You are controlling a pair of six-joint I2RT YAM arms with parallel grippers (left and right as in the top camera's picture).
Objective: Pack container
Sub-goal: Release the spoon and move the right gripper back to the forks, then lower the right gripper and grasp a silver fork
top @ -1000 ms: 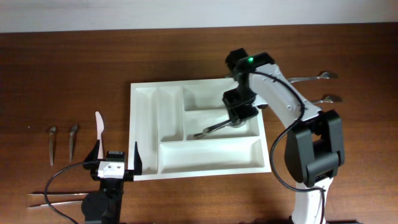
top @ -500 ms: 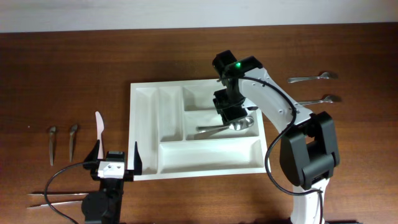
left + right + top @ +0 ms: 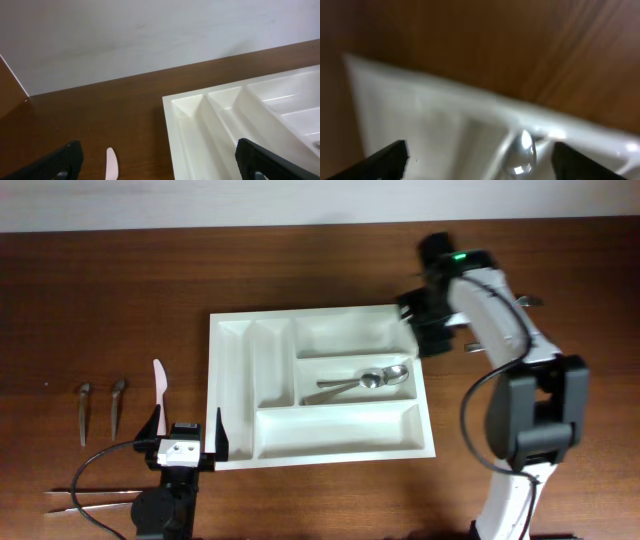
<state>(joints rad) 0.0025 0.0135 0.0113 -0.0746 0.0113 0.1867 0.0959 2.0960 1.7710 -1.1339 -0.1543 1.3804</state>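
Note:
The container is a white compartment tray in the middle of the table. Two metal spoons lie loose in its middle wide compartment. My right gripper hovers open over the tray's far right corner with nothing in it. The blurred right wrist view shows a spoon's bowl below, between the spread fingers, and the tray's rim. My left gripper rests open at the tray's near left corner. In the left wrist view the tray and a pink utensil lie ahead of it.
The pink utensil lies just left of the tray. Two small metal spoons lie farther left. Long thin utensils sit at the near left edge. Behind my right arm, metal cutlery lies on the wood.
My right gripper has opened and let go of the spoon in the middle compartment. It then drew back to the right, toward the tray's far right corner. The left arm has not moved.

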